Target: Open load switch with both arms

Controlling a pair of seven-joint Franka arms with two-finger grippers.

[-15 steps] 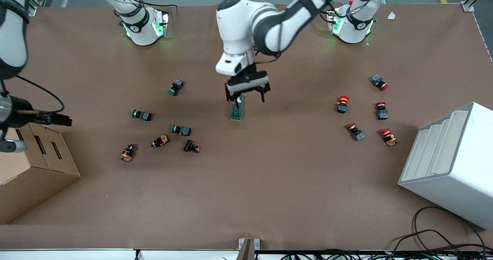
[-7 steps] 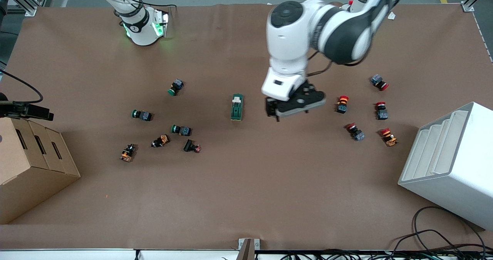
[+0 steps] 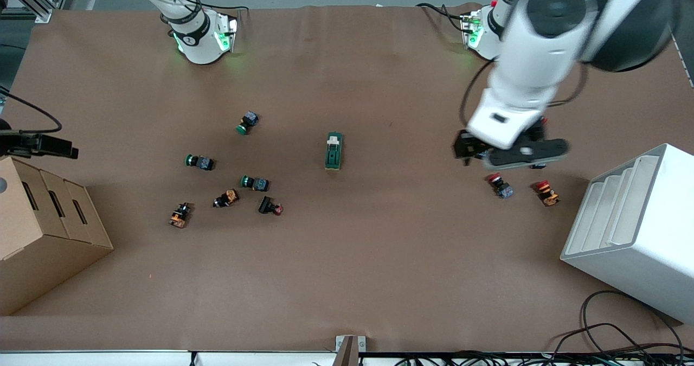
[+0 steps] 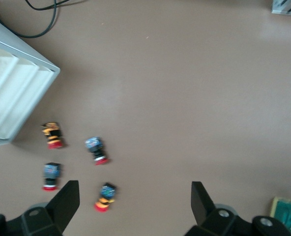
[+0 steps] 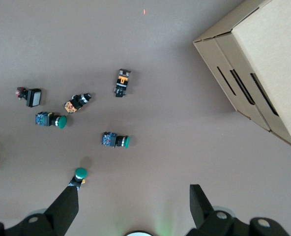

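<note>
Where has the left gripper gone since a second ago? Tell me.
Yes, it moved: the left gripper left the load switch and now hangs over the red push buttons, toward the left arm's end.

Load switch mid-bench, button clusters toward each end.

The load switch (image 3: 333, 151) lies alone on the bench (image 3: 347, 279). Toward the right arm's end lie six push buttons (image 3: 255, 183), with a cardboard box (image 3: 49, 230) nearer the camera. Toward the left arm's end lie more buttons (image 3: 500, 185) under the raised left claw (image 3: 507, 153), beside a stepped bin (image 3: 634, 230).
</note>
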